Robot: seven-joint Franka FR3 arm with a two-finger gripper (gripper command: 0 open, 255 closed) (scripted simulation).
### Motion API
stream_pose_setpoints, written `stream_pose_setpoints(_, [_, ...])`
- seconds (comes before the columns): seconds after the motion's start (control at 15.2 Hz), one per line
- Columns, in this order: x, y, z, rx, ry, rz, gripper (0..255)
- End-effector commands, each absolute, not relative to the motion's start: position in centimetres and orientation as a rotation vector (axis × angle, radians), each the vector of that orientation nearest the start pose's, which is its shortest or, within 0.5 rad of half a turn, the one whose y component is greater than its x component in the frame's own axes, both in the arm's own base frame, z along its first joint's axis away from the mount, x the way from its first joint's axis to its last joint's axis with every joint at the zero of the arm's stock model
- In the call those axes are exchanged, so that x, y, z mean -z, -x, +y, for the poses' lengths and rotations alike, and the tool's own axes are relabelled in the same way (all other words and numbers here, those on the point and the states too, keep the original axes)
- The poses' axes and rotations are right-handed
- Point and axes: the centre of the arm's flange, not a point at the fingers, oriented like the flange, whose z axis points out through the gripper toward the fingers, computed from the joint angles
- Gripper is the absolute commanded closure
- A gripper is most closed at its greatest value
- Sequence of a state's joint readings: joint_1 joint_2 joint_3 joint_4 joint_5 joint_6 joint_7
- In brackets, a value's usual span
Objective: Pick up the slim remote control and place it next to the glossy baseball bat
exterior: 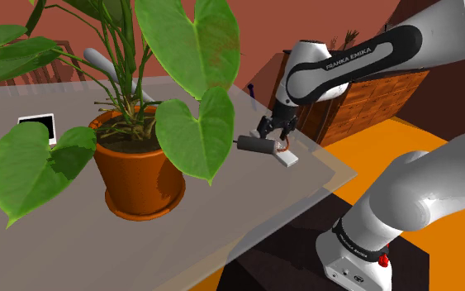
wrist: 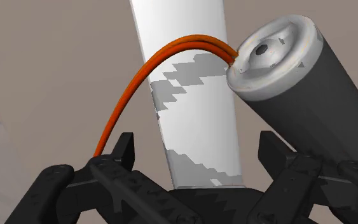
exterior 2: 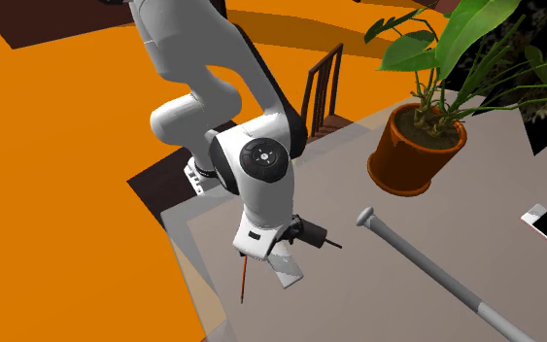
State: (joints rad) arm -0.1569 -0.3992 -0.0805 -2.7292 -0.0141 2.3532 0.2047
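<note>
Black fingers (wrist: pixel 123 156) stand spread, one on each side of the remote (wrist: pixel 193 95), with a gap showing on both sides, so they are not pinching it. The remote is a slim, flat white bar, its top face mottled with jagged pale grey patches. It lies flat on the grey worktop (exterior 2: pixel 358 301) close to the edge nearest the arm's stand. Its long axis runs straight ahead from the gripper (exterior: pixel 277 137), one short end between the fingers and the other pointing away. Just beside it lies a dark cylinder (wrist: pixel 298 95) with a silvery end cap and looping orange wires (wrist: pixel 139 83). Farther across the worktop, well apart from the remote, lies the grey baseball bat (exterior 2: pixel 436 267), and beyond it stands a leafy plant in an orange-brown pot (exterior 2: pixel 417 155).
</note>
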Motion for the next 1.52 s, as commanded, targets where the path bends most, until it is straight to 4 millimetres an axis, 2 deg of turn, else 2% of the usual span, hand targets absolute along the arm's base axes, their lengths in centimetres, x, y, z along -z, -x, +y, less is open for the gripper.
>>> stream_pose_setpoints(0.0, [-32.6,-36.6,-8.4,0.003,3.052,0.655,0])
stream_pose_setpoints(0.53, [-32.6,-36.6,-8.4,0.003,3.052,0.655,0])
stream_pose_setpoints(0.59, [-32.6,-36.6,-8.4,0.003,3.052,0.655,255])
stream_pose_setpoints(1.19, [-32.6,-36.6,-8.4,0.003,3.052,0.655,255])
stream_pose_setpoints(1.45, [-34.7,-36.6,-8.4,0.003,3.052,0.655,255])
